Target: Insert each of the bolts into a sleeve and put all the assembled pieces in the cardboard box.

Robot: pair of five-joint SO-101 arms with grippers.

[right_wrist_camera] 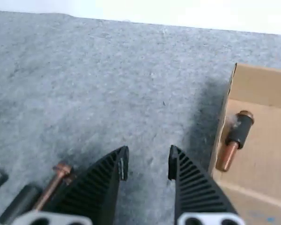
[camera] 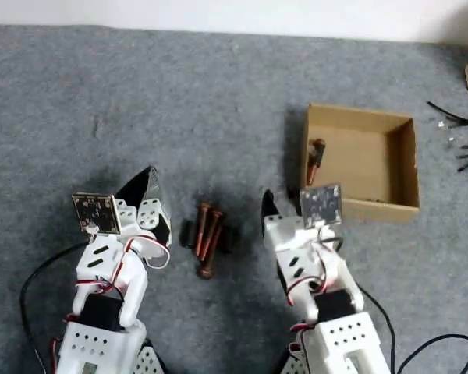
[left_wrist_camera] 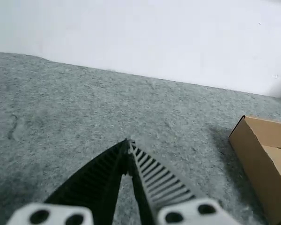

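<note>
One down, more to go: a single assembled piece [right_wrist_camera: 235, 139] (a copper bolt seated in a black sleeve) lies in the cardboard box [camera: 360, 117], close against the wall that faces the loose parts, and we see nothing else on the box floor. The rest of the job waits on the grey carpet [camera: 218, 93] between the two arms. There a cluster of loose bolts [camera: 207, 230] lies side by side, at least two by our count, with dark sleeves [camera: 186, 233] flanking them, none yet joined as far as we can tell. The left gripper [left_wrist_camera: 129, 145] hangs over bare carpet on the far side of the cluster from the box, its pincer pressed together on nothing. The right gripper [right_wrist_camera: 147, 161] sits between the cluster and the box, near the box's corner, its pincer apart and empty. We judge the task to be in its early part, with pairing and boxing of the remaining pieces all ahead.
</note>
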